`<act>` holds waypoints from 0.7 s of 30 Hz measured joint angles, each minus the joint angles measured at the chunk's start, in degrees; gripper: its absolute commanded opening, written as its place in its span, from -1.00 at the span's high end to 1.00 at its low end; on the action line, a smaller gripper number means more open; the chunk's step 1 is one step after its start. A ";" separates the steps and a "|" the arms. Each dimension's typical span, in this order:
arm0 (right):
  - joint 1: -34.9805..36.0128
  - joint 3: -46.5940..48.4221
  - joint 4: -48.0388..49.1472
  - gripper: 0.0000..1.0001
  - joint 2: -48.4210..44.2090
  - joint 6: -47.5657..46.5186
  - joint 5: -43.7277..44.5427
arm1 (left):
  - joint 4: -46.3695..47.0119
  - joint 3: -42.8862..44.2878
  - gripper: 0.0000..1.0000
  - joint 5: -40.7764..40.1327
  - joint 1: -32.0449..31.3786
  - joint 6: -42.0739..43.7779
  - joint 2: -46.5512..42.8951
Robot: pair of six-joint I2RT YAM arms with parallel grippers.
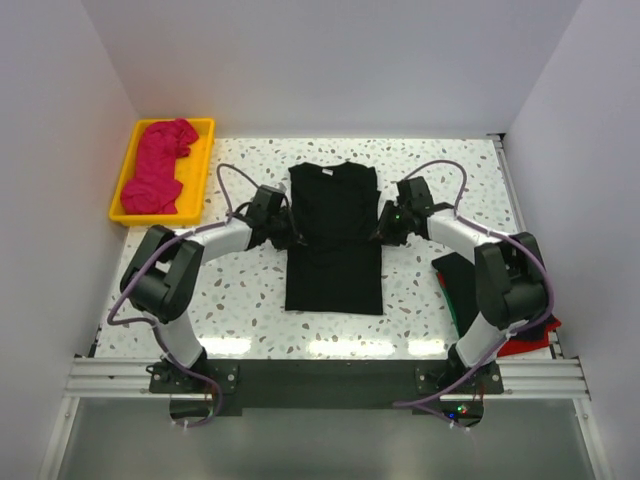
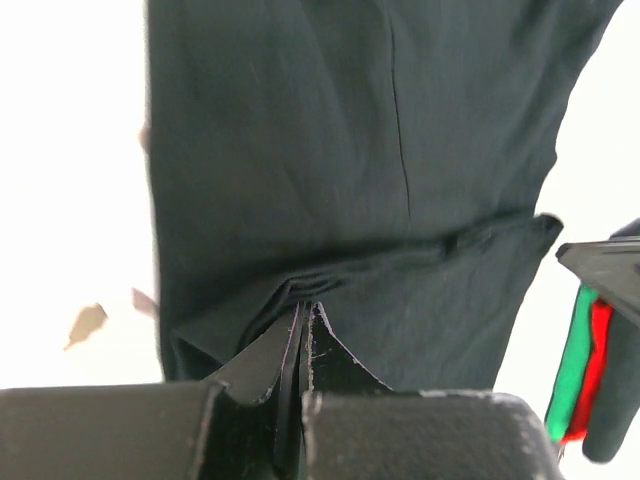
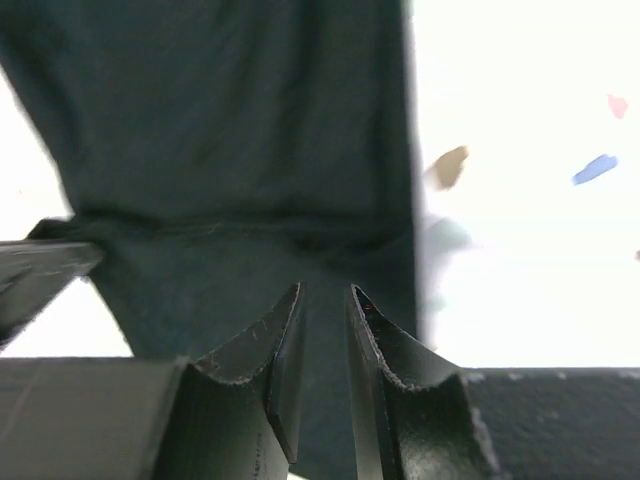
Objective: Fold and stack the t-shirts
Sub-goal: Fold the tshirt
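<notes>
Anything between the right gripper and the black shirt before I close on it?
Nothing visible does. The right gripper sits at the side edge of the black t-shirt, its jaws narrowly apart, with the cloth directly beneath them.

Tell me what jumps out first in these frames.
A black t-shirt lies flat mid-table, the left gripper shut on its left edge and the right gripper, jaws slightly apart, at its right edge. A magenta shirt lies crumpled in the yellow tray at the far left corner.
</notes>
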 measured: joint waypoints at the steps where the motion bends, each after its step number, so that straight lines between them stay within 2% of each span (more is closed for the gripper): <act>1: -0.85 0.48 0.07 0.50 1.38 -0.24 -0.04 | 0.00 0.92 1.00 -0.28 0.79 0.31 0.57; 10: -2.62 3.56 0.07 0.55 8.55 -0.70 0.00 | 0.13 3.48 1.00 -1.27 3.98 0.42 5.40; 20: -2.95 3.91 -0.13 0.58 8.57 -0.70 0.07 | 0.15 3.72 1.00 -0.13 4.87 0.42 5.57; 21: -2.99 3.87 -0.39 0.56 8.22 -0.70 0.09 | -0.15 3.72 0.94 -0.09 4.98 0.57 5.25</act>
